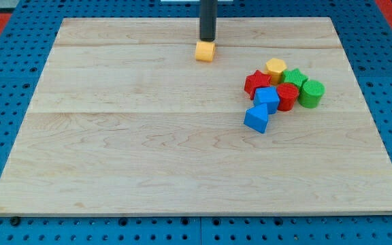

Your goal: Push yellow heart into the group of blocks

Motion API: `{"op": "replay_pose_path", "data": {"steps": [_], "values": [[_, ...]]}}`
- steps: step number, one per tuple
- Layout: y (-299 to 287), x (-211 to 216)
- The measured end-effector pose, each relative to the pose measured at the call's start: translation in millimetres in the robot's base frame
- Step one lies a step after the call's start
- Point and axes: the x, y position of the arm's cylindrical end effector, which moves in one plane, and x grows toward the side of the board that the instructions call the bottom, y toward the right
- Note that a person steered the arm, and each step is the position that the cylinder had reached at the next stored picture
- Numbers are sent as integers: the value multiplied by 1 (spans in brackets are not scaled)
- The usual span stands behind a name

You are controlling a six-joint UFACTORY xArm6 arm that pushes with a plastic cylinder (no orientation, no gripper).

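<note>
The yellow heart (205, 52) lies near the board's top edge, a little right of centre. My tip (207, 41) stands right behind it, at its top side, touching or nearly touching it. The group of blocks sits to the lower right of the heart: a red star (256, 83), a yellow block (275, 68), a green star (294, 78), a green cylinder (312, 93), a red cylinder (287, 96), a blue cube (267, 99) and a blue triangular block (256, 119). They lie packed together, touching.
The wooden board (148, 150) rests on a blue perforated table (5, 102). The board's top edge runs just above the tip.
</note>
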Motion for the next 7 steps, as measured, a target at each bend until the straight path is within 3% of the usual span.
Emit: {"op": "replay_pose_path", "data": {"steps": [2, 3, 4, 5, 6, 7], "values": [[-55, 36], [-4, 72], [27, 65], [-32, 57], [-43, 29], [29, 8]]}}
